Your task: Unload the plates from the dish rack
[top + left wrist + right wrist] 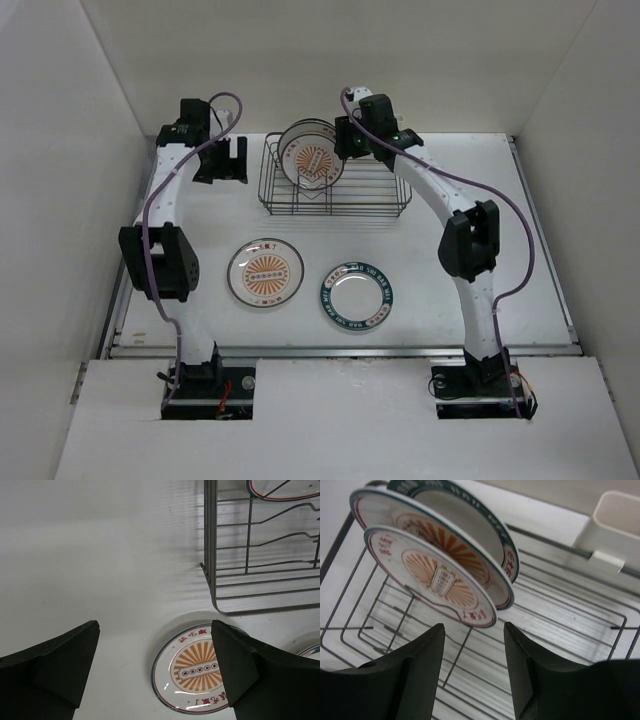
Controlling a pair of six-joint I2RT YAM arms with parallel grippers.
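Note:
The dark wire dish rack (pixel 372 190) stands at the back of the table. Three plates stand upright in it: a small sunburst plate (pixel 427 577) in front, a larger sunburst plate (pixel 395 510) behind it, and a teal-banded plate (pixel 485 515) at the back. My right gripper (pixel 474 630) is open just below the front plate's rim, holding nothing. A sunburst plate (pixel 265 271) and a teal-banded plate (pixel 357 296) lie flat on the table. My left gripper (pixel 155 630) hangs open and empty left of the rack (pixel 260 555), behind the flat sunburst plate (pixel 192 667).
A white plastic holder (pixel 615 530) is clipped to the rack's far edge. White walls enclose the table on the left, back and right. The right arm's elbow (pixel 470 240) stands over the right half of the table.

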